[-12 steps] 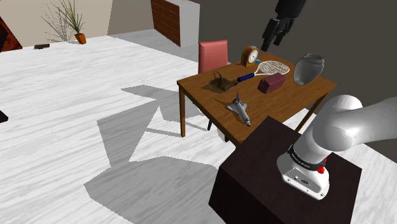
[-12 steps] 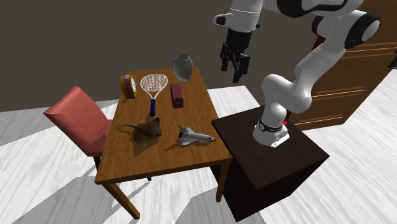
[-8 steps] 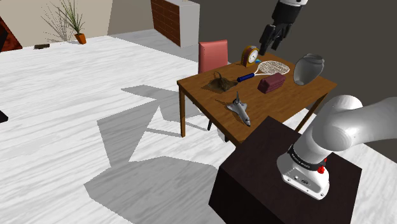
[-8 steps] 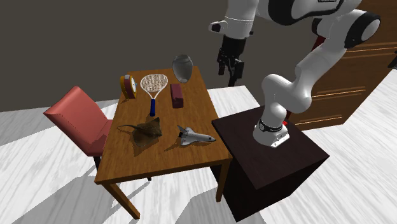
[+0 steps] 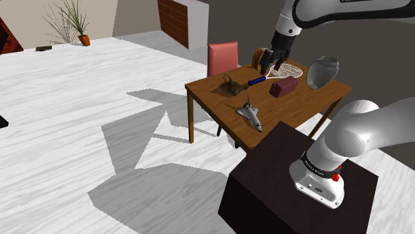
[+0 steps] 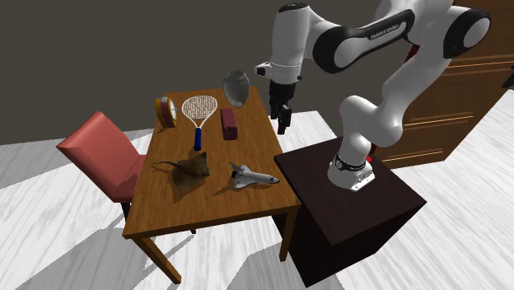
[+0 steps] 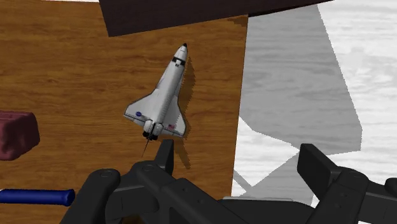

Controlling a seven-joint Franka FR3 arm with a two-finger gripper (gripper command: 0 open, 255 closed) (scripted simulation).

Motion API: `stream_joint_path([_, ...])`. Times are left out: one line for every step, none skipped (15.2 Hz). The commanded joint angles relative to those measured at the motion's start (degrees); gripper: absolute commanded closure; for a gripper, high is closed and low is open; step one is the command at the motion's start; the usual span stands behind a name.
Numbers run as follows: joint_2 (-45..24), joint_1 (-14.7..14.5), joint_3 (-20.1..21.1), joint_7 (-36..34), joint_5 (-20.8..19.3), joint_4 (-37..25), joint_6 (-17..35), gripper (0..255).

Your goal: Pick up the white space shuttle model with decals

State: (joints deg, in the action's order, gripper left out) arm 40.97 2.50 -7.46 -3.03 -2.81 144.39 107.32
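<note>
**Shuttle on table edge, gripper open above it**

The white space shuttle model (image 5: 250, 113) (image 6: 249, 175) (image 7: 162, 95) lies flat on the wooden table (image 5: 306, 100) (image 6: 247, 214) (image 7: 76, 63), close to the edge by the dark stand (image 5: 292, 179) (image 6: 346, 206), nose toward the stand. One wing carries a round blue decal, the other a small red-and-blue mark; I can't read either. Black nose and window band.

I see the gripper (image 5: 269, 63) (image 6: 284, 123) (image 7: 238, 156) in the air over the table's edge, fingers spread wide, gripping nothing. In the wrist view the shuttle's tail sits just ahead of one fingertip, not between the two; floor shows between them.

Containers: a grey vase (image 5: 322, 71) (image 6: 236, 86) stands upright at the far end of the table; I can't tell what is inside. A dark red box (image 5: 284, 86) (image 6: 230, 123) (image 7: 16, 133) lies closed near it.

Also on the table: a racket (image 5: 282, 70) (image 6: 198, 111) with a blue handle, an orange clock (image 5: 261, 58) (image 6: 167, 111) with a white face, and a brown ray-shaped figure (image 5: 229, 86) (image 6: 188, 170). A red chair (image 5: 223, 58) (image 6: 103, 152) stands at the table. There is lettering on the arm's upper link, too small to read.

Versus 0.5 s ago: the gripper has dropped lower and closer to the table; the things on the table have not moved.
</note>
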Motion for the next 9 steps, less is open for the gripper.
stream_joint_path([-2.3,0.7,-1.1,-0.2,-0.1,1.9,3.9,0])
stream_joint_path([-3.5,1.0,-1.6,-0.3,-0.1,2.8,5.8,0])
stream_joint_path([-4.8,1.3,-2.1,-0.4,-0.1,3.6,7.8,0])
stream_joint_path([-6.2,1.6,-2.6,-0.5,-0.1,4.4,9.7,0])
stream_joint_path([-7.7,1.8,-3.1,-0.6,0.0,5.1,11.7,0])
stream_joint_path([-9.3,2.0,-3.7,-0.6,0.1,5.7,13.7,0])
stream_joint_path([-10.9,2.2,-4.2,-0.6,0.3,6.3,15.7,0])
stream_joint_path([-12.6,2.4,-4.8,-0.6,0.5,6.7,17.7,0])
stream_joint_path([-14.4,2.5,-5.3,-0.5,0.7,7.2,19.7,0])
